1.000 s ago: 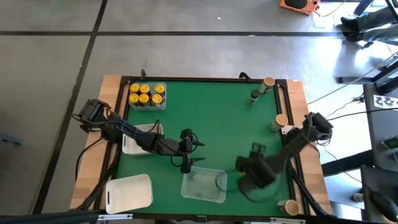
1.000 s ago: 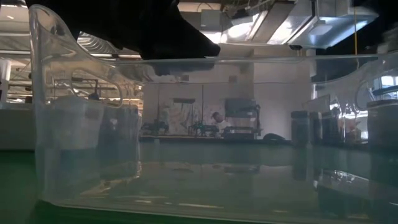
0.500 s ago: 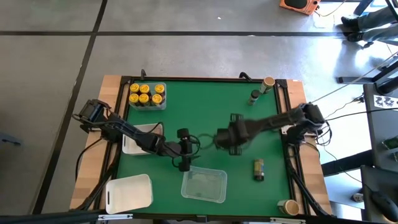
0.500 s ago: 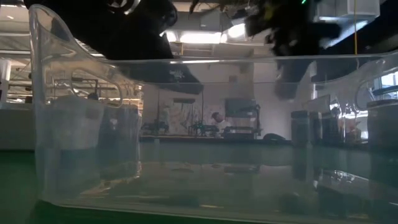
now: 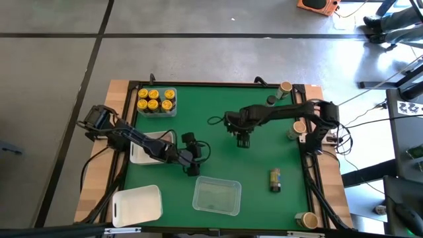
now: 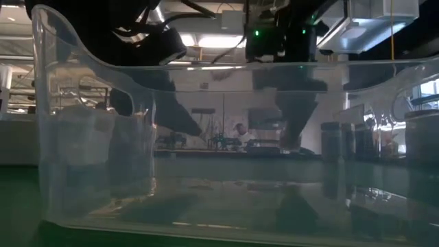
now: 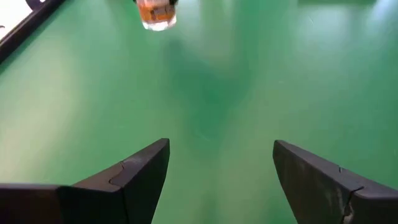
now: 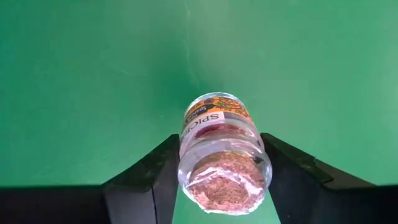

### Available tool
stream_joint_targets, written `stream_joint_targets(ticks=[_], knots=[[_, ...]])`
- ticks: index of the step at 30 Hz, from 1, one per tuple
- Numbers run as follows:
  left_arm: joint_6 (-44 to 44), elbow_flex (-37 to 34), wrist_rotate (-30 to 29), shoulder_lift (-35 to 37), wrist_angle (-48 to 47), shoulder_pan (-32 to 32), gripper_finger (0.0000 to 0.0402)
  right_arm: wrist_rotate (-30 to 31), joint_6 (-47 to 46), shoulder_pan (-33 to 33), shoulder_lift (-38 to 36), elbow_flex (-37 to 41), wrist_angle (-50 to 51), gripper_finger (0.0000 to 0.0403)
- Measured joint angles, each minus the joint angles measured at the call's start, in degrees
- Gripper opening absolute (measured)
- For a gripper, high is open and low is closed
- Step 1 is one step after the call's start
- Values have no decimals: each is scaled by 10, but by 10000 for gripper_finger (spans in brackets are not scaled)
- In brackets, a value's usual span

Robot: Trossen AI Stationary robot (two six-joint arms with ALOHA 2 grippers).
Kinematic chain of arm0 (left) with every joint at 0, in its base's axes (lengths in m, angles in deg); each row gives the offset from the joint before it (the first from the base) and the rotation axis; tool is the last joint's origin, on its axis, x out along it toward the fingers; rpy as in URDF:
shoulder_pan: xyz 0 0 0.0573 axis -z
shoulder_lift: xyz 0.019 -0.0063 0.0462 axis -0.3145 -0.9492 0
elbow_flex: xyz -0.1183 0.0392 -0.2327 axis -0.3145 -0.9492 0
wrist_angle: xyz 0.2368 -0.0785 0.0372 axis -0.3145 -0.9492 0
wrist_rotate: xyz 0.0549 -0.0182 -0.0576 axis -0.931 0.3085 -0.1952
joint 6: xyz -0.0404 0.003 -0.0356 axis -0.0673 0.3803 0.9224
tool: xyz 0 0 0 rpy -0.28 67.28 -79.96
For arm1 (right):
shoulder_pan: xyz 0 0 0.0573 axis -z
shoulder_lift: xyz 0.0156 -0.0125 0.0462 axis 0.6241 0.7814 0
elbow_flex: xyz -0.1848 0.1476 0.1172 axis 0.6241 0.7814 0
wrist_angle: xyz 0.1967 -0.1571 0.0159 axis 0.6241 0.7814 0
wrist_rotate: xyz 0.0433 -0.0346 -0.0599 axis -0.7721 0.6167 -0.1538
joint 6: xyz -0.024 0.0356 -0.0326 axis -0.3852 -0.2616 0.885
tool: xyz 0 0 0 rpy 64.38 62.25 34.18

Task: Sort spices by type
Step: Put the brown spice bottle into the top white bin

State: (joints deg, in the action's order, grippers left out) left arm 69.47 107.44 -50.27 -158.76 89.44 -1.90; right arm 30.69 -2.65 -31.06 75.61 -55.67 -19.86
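Right gripper (image 8: 217, 180) clamps spice jar (image 8: 222, 152), lid hidden behind fingers. Left gripper (image 7: 221, 163) open wide, empty, above green mat (image 5: 218, 99); blurred jar (image 7: 156, 12) ahead, cut off. Clear tray (image 6: 206, 151) blocks low view; room behind hazy.

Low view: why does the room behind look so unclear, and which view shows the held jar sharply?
Low view: the camera looks through the clear tray, whose curved walls bend and reflect the room. Right wrist view: the spice jar between the right gripper fingers is sharp.
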Motion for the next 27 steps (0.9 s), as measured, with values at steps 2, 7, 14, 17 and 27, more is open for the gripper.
stream_joint_targets(ticks=[2, 7, 14, 17, 27], knots=[[7, -5, 0, 0, 1, -1, 285, -28, -2, 14, 2, 11, -15, 197], [7, -6, 1, 0, -2, -1, 285, -69, -17, 20, 2, 49, -61, 197], [13, -6, 1, 0, 1, 0, 285, -96, -54, 19, 1, 60, -79, 215], [16, -6, 1, 0, 1, -1, 285, -61, -54, 17, 2, 44, -47, 248], [37, -6, 21, 0, 101, -26, 299, -80, -69, -46, -126, 70, 10, 330]])
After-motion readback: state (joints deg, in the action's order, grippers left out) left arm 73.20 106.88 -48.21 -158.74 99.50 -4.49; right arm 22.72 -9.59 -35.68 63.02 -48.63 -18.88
